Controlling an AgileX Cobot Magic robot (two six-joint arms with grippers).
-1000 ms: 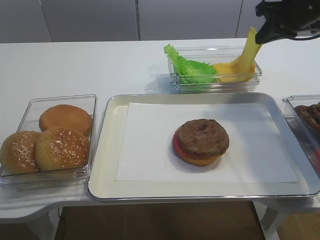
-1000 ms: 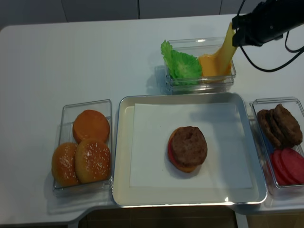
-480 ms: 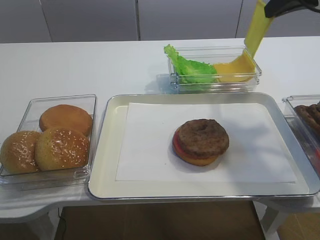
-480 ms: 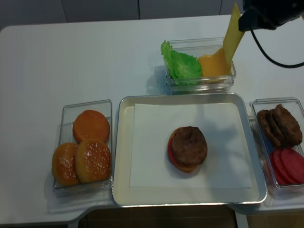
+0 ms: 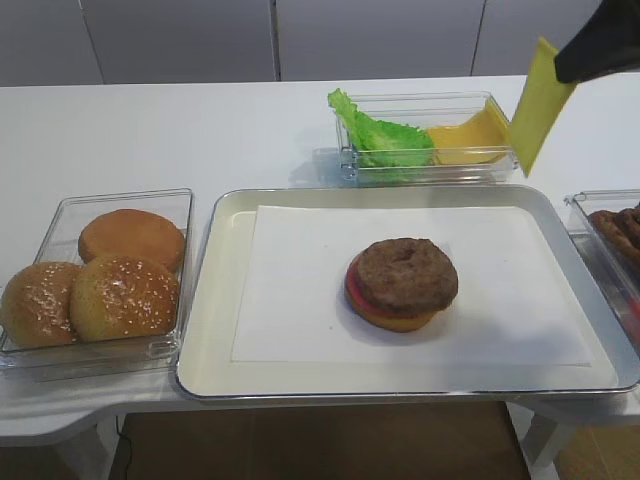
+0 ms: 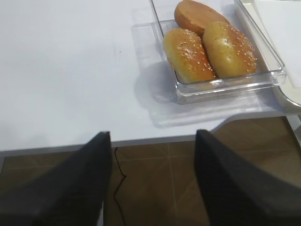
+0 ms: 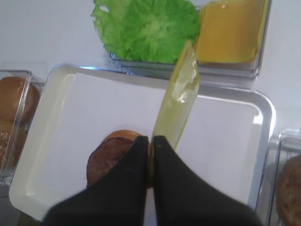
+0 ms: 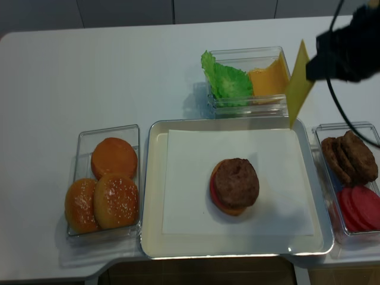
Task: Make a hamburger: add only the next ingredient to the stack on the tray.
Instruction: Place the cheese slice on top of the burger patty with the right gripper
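A thin yellow cheese slice [image 5: 540, 105] hangs on edge in the air, pinched at its top by my right gripper [image 5: 565, 72], which is shut on it. It hovers over the back right corner of the tray [image 5: 215, 300], in front of the clear container. In the right wrist view the slice [image 7: 178, 99] sticks out beyond the closed gripper [image 7: 151, 141]. The stack [image 5: 402, 283], with a brown patty on top, sits on the paper liner at the tray's middle, well left of and nearer than the slice. My left gripper [image 6: 153, 134] is open and holds nothing, over the table's front left edge.
A clear container at the back holds a lettuce leaf [image 5: 385, 140] and more cheese [image 5: 465, 140]. Buns [image 5: 95, 280] fill a container left of the tray. Patties [image 8: 350, 155] and red slices [image 8: 359, 205] lie in a container on the right.
My right gripper has lifted the cheese slice clear of the back container and carried it right and forward, so it now hangs over the tray's back right corner.
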